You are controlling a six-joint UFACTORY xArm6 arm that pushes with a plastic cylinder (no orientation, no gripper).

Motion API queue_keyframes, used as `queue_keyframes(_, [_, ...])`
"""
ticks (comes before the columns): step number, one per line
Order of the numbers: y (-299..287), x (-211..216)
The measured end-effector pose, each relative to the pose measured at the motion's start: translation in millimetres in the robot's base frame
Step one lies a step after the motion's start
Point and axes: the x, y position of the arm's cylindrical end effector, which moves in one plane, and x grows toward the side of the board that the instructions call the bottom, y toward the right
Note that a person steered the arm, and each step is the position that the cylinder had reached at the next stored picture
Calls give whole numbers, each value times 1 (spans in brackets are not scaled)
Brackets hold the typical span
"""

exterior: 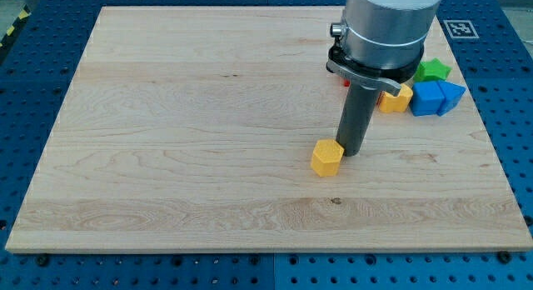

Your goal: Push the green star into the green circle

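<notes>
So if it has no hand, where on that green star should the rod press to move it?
It cannot grip, only push. The green star sits at the view's top right, partly hidden by the arm, above the blue blocks. My tip is beside the yellow block, far from it. No green circle shows, so the best side is unclear.

Bright, even light; sharp focus (shadows faint, soft).

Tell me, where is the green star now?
The green star sits near the board's upper right edge, just above the blue blocks, partly hidden behind the arm, far from my tip.
</notes>
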Motion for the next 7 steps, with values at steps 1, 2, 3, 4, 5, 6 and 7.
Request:
queue_keyframes(1, [48,0])
queue_keyframes(2, [110,0])
queue_keyframes(3, [163,-5])
queue_keyframes(4, [182,-45])
queue_keyframes(5, [182,-89])
queue_keyframes(6, [183,-119])
queue_keyframes(7, [182,-143])
